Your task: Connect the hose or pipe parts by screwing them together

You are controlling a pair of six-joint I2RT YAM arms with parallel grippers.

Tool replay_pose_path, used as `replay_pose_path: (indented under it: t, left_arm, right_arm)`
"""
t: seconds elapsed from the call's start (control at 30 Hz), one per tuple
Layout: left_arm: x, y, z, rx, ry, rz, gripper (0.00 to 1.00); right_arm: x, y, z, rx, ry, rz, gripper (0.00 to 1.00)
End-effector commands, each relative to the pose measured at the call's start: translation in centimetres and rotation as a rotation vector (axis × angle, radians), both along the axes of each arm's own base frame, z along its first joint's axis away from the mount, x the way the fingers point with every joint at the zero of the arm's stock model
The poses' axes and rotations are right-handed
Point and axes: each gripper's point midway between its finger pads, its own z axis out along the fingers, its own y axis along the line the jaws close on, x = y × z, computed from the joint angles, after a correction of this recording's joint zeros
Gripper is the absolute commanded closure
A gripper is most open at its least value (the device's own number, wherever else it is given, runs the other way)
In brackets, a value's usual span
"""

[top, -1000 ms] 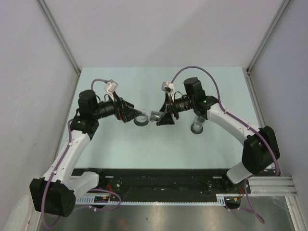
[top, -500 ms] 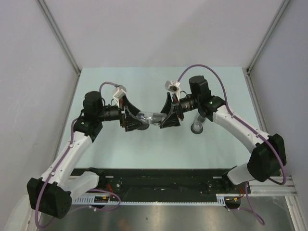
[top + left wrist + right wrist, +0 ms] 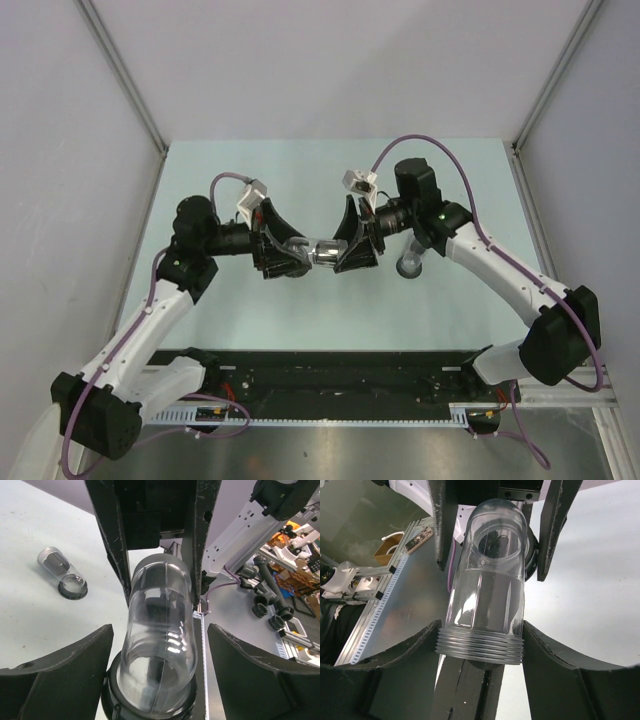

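Observation:
A clear pipe part (image 3: pixel 322 251) hangs above the table between both grippers. My right gripper (image 3: pixel 481 630) is shut on its threaded end (image 3: pixel 480 647), one finger on each side of the threads. The other end carries a black collar (image 3: pixel 111 690), which sits between the fingers of my left gripper (image 3: pixel 159 630). That gripper is open, with a clear gap on its right side and the left finger close to the collar. In the top view the left gripper (image 3: pixel 288 256) and right gripper (image 3: pixel 348 250) face each other. A second fitting (image 3: pixel 410 263) with a dark ring (image 3: pixel 72 586) lies on the table.
Purple cables (image 3: pixel 420 145) loop above both wrists. The black base strip and aluminium rail (image 3: pixel 330 385) run along the near edge. Grey walls (image 3: pixel 90 150) close in the table on the left, back and right.
My left wrist has rolled and shifted right toward the pipe, and its jaws have narrowed slightly around the collar. The right arm moved a little up, still gripping the pipe.

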Motion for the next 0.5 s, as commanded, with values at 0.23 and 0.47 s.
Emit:
replay_pose_path:
  t: [0.23,0.47]
  left_arm:
    - [-1.18,-0.28,1.37,-0.038,-0.044,-0.045,0.15]
    - [-0.94,-0.35,0.71,-0.030,-0.029,-0.043,0.39]
  right_arm:
    - [-0.60,-0.37,1.67,0.022,-0.058,-0.008,0.89]
    - [-0.46,-0.31,1.84,0.028,-0.049,-0.006,0.89]
